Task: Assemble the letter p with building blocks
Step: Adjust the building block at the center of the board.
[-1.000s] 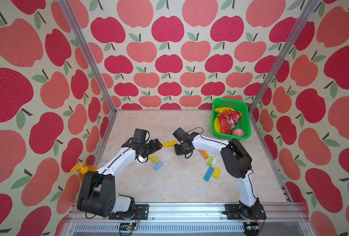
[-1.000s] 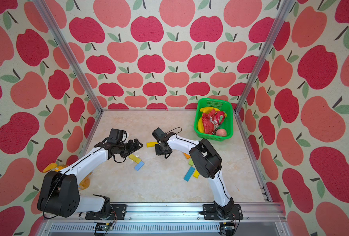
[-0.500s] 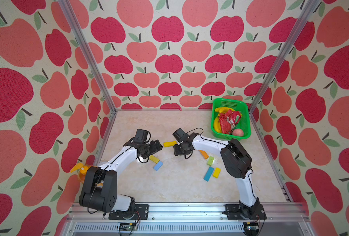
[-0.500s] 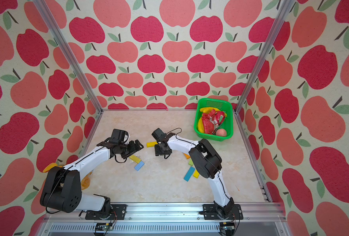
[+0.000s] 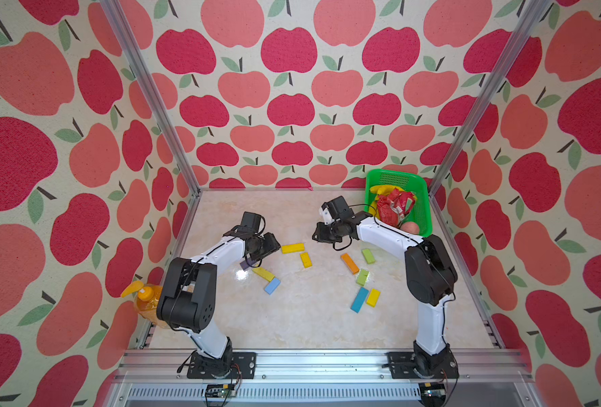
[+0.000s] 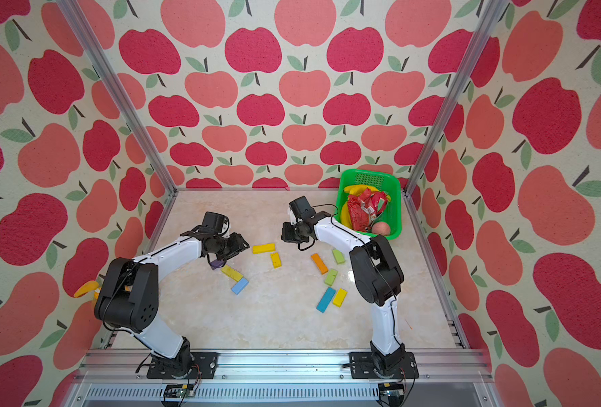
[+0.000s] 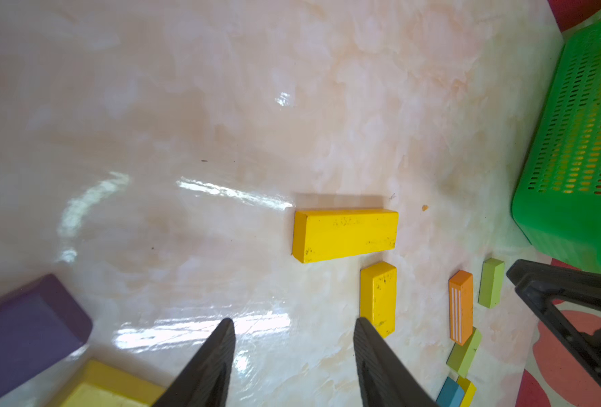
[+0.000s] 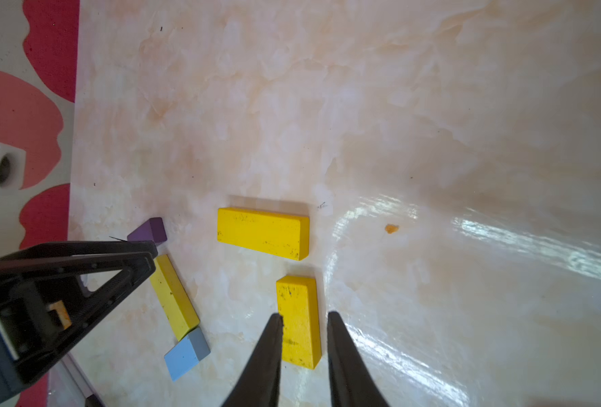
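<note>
Between the fingers of the left pincer [image 7: 293, 320] we see only bare desk [image 7: 221, 141]; it stands partly open and holds nothing. The right pincer [image 8: 305, 314] shows a narrower gap and also grips nothing.

A second ago the right pincer sat low beside the long yellow block [image 5: 292, 247]. It has since drawn back toward the green basket [image 5: 422, 197], uncovering the short yellow block [image 5: 305, 259]. The left arm's black shoulder link has leaned farther over the desk, while its pincer has barely shifted.

We find the long yellow block just ahead of the left pincer, between the two pincers. The short yellow block lies by one of its ends, at a right angle, with a slim gap between them. The purple block [image 5: 245, 264] lies just beside the left pincer. Past it, the slanted yellow block [image 5: 263, 273] butts against the light blue block [image 5: 272, 285]. No letter is formed yet.

Both arms reach inward from the front rail with bent elbows, and their pincers face each other.
</note>
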Available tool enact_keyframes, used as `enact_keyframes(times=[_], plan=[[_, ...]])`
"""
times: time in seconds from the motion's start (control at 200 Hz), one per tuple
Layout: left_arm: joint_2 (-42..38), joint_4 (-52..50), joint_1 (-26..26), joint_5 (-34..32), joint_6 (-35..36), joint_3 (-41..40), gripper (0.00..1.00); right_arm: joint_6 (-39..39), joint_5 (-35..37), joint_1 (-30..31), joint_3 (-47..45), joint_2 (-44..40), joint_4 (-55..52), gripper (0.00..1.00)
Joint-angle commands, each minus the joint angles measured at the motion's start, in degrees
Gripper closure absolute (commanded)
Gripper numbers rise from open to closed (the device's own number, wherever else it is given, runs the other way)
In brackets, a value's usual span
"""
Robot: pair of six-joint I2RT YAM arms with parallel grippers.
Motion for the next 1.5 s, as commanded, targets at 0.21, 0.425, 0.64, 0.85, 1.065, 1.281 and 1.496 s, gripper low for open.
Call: enact_keyframes(times=[0.21, 0.425, 0.64, 0.85, 1.065, 1.281, 1.496], plan=[[5.4, 1.3, 0.1, 0.9, -0.4, 3.9, 0.78, 1.7, -12.9, -0.2, 3.1, 7.4, 3.2, 1.00], [8.0, 1.1, 0.1, 1.7, -0.1, 5.2, 0.92, 2.6, -14.3, -0.2, 3.5, 9.4, 4.1, 1.00], [9.1, 0.5, 0.0, 1.8, 0.4, 5.7, 1.00, 3.1, -12.3, 0.1, 6.6, 10.6, 0.3, 1.00], [10.5, 0.5, 0.1, 2.5, 0.5, 6.3, 1.00, 5.3, -7.6, 1.1, 12.0, 12.5, -6.7, 1.00], [10.7, 0.2, 0.2, 2.9, 1.1, 6.7, 1.00, 1.5, -4.4, 2.3, 18.1, 12.5, -15.1, 1.00], [10.9, 0.0, 0.4, 3.3, 1.9, 6.7, 1.00, -13.9, 1.6, -0.6, 30.3, 16.2, -29.5, 1.00], [10.2, -1.3, 0.5, 2.6, 2.5, 6.8, 1.00, -19.7, -4.6, -4.4, 35.5, 22.8, -33.4, 1.00]])
